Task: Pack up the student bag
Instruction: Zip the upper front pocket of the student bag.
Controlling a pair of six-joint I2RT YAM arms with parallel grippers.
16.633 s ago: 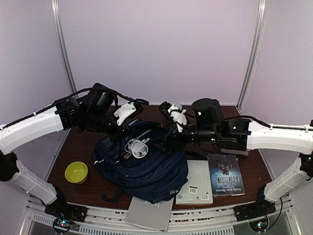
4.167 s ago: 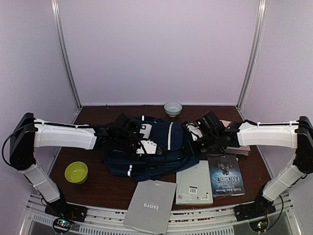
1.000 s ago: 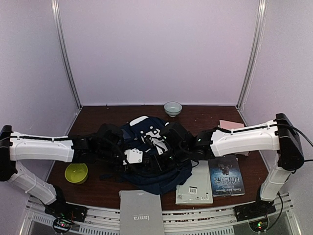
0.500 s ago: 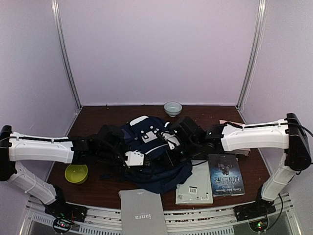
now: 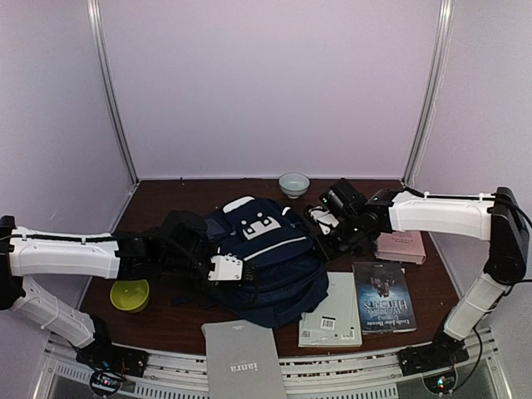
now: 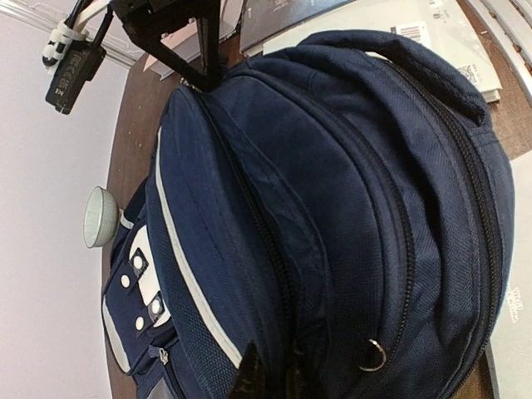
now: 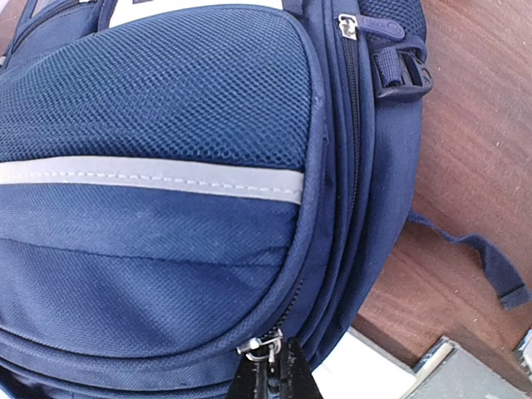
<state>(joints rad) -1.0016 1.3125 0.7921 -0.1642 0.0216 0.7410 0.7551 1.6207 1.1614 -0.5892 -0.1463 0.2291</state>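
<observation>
The student bag (image 5: 270,258), navy with thin white stripes, lies flat in the middle of the table. My left gripper (image 5: 239,271) is at its left side. In the left wrist view the left gripper (image 6: 270,378) is shut on a fold of the bag's fabric (image 6: 303,274) beside a zip line. My right gripper (image 5: 318,231) is at the bag's right edge. In the right wrist view the right gripper (image 7: 270,378) is shut on a small metal zip pull (image 7: 264,344) at the rim of a pocket.
A green bowl (image 5: 130,293) sits left of the bag, a pale bowl (image 5: 293,183) at the back. A grey notebook (image 5: 241,362), a white book (image 5: 332,309) and a dark book (image 5: 383,297) lie along the front. A pink book (image 5: 401,246) lies right. A loose strap (image 7: 482,258) trails on the wood.
My right gripper has travelled from the middle of the bag to its right edge with the zip pull. The left gripper has closed on the bag's fabric. The bag lies flatter.
</observation>
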